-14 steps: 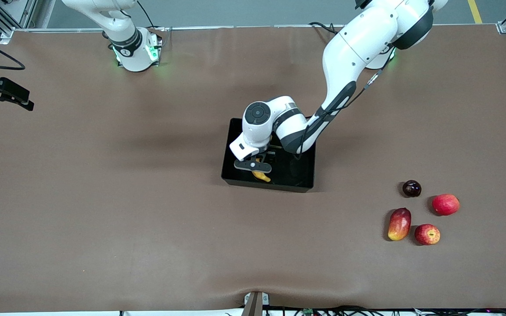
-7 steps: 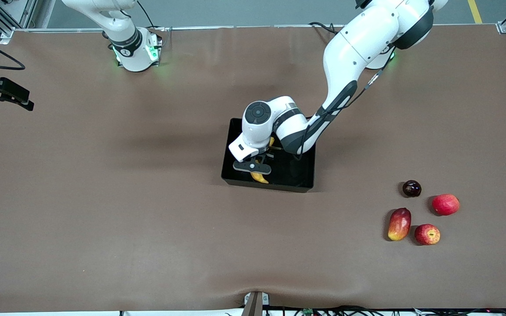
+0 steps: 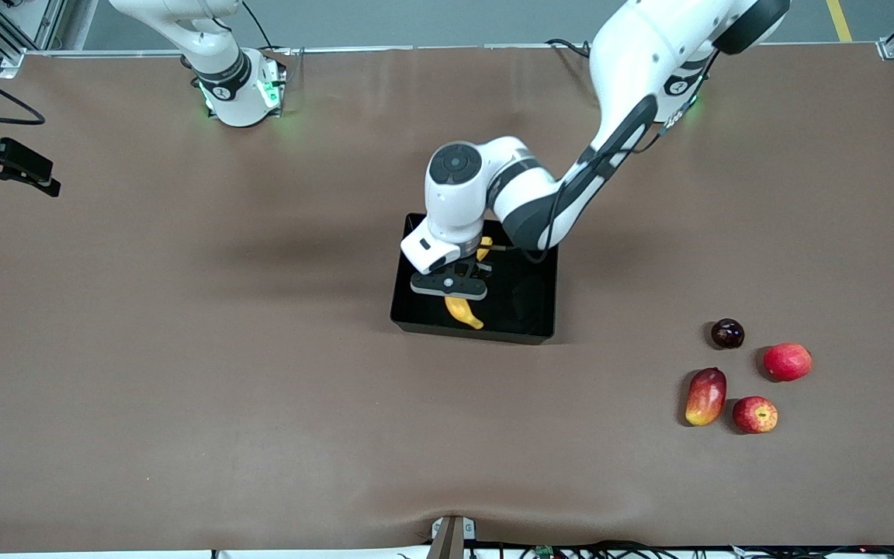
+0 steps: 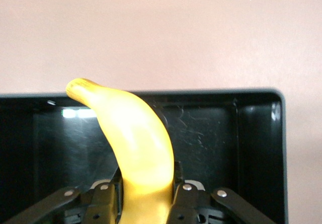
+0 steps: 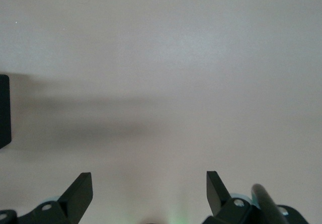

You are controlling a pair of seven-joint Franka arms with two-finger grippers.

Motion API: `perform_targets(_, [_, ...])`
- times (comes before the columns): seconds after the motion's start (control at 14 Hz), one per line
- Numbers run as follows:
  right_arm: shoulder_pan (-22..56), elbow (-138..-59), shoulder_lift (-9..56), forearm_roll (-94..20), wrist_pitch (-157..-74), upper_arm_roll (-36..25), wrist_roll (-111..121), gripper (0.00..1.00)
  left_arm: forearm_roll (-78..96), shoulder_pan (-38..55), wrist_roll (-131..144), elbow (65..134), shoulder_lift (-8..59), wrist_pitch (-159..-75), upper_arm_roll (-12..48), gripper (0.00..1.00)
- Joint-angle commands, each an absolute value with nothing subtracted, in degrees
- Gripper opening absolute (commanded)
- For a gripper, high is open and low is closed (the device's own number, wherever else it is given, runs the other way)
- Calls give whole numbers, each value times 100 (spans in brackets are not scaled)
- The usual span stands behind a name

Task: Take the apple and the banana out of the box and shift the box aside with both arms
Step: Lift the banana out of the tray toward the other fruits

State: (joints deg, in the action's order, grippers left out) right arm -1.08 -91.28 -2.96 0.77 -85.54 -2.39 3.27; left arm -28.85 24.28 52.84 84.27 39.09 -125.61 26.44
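1. Counted in the front view: one banana [image 3: 463,310], one black tray [image 3: 528,310], two red apples, one mango [image 3: 706,396], one dark plum [image 3: 727,333], and two arms.
2. The banana is long, curved and bright yellow with a darker brownish tip; in the left wrist view it [image 4: 133,148] rises from between the gripper's fingers [image 4: 108,201] and arches over the tray floor.
3. The tray sits at the centre of the frame, a shallow glossy black rectangle with upright walls [image 4: 259,133].
4. The left gripper [image 3: 459,281] is over the tray, its fingers pressed against both sides of the banana; the banana's lower end shows below the gripper near the tray's front wall, and I cannot tell if it touches the floor.
5. The speckled apple [image 3: 755,414] lies on the brown table [image 3: 183,388] at lower right, just beside the mango; the redder apple [image 3: 788,362] is higher up, near the plum.
6. The left arm's wrist and forearm cover the upper part of the tray and the banana's middle.
7. The right gripper [image 3: 8,167] waits at the frame's upper-left edge; the right wrist view shows its fingers [image 5: 80,191] spread wide over bare table.
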Motion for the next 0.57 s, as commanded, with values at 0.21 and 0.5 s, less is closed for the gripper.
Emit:
perform_targets(0.21, [-246, -9000, -176, -18, -8525, -149, 404, 100, -2374, 1584, 3898, 8596, 3130, -11761, 2690, 0])
perform_targets(0.5, [-71, -8991, -62, -18, -8525, -97, 404, 100, -2329, 811, 2437, 8727, 2953, -11347, 2716, 0])
